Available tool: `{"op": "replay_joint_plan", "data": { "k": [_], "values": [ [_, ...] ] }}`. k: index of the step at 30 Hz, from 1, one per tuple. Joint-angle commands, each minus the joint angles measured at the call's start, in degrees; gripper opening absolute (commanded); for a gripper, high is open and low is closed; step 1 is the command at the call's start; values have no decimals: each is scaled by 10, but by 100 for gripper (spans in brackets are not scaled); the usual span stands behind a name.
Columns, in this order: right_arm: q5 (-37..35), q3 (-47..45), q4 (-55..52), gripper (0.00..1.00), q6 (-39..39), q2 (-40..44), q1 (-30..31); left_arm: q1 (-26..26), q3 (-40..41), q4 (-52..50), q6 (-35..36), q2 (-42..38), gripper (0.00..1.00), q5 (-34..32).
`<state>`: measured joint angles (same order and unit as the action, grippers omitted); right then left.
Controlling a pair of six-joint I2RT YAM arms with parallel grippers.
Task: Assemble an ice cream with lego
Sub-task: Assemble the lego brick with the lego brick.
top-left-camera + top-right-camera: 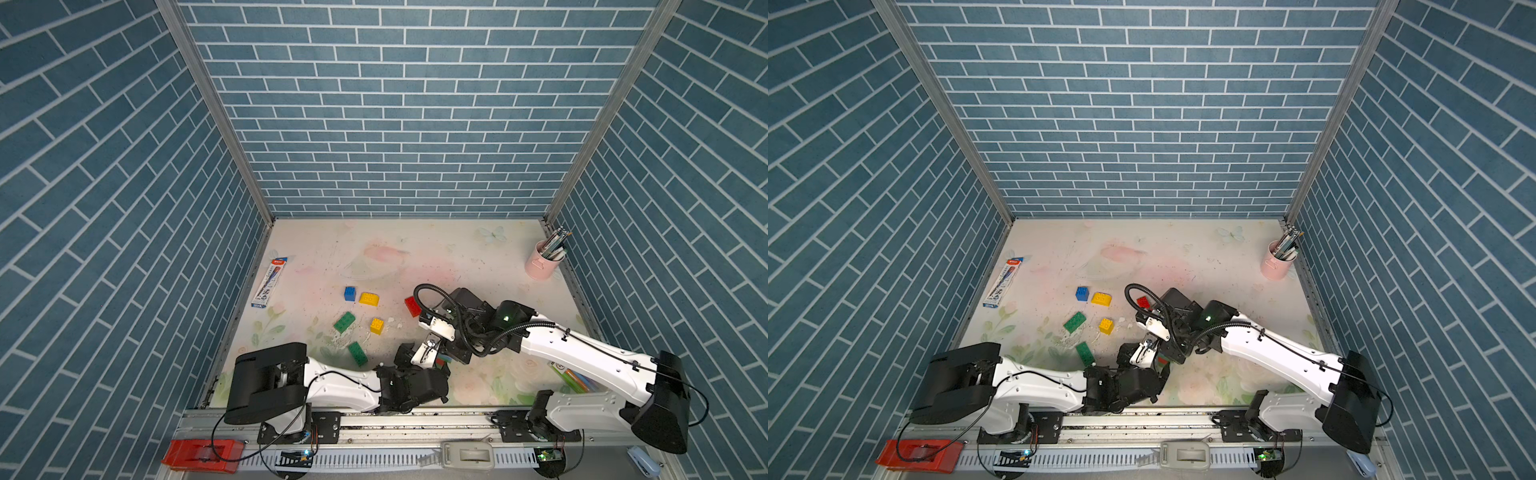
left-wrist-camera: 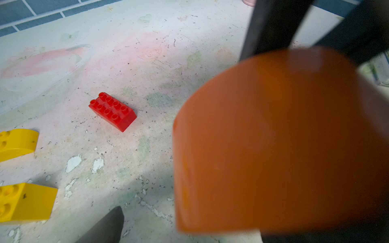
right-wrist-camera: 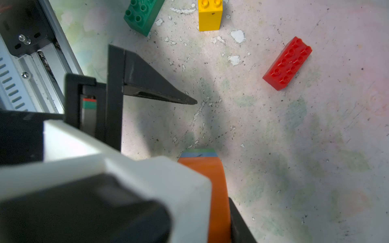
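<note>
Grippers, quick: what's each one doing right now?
Left gripper: open, gripping nothing.
Right gripper: shut on the orange brick.

Lab test cell, brick-print walls (image 1: 395, 124), aluminium rail (image 1: 415, 420), floral tabletop (image 1: 457, 257)

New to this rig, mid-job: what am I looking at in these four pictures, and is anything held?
Two robot arms, each ending in a two-finger gripper. Two pictures look down from one overhead camera pair; the other two come from a camera on each wrist. On the flowery table lie loose studded plastic bricks: a blue square brick, a yellow rounded brick, a yellow square brick, a red oblong brick and two green oblong bricks. A pink cup of pens stands at the back. The right gripper is shut on a stack topped by an orange rounded brick over blue and green layers. The left gripper is open, close beside it, holding nothing.
</note>
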<state>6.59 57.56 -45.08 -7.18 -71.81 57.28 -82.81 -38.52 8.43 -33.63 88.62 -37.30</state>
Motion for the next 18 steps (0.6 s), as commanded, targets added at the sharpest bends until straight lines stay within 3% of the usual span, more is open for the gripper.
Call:
{"op": "replay_joint_plan", "data": {
  "k": [1,12,18],
  "values": [
    [36,-27,-21,0,-41,-33,-17,-2,-11,30,24,-20,100,-6],
    [57,-4,-57,0,-63,-73,-35,-3,-5,-13,17,-41,100,10],
    [47,-25,-58,0,-64,-50,-33,-14,19,-28,18,-67,100,13]
  ]
}}
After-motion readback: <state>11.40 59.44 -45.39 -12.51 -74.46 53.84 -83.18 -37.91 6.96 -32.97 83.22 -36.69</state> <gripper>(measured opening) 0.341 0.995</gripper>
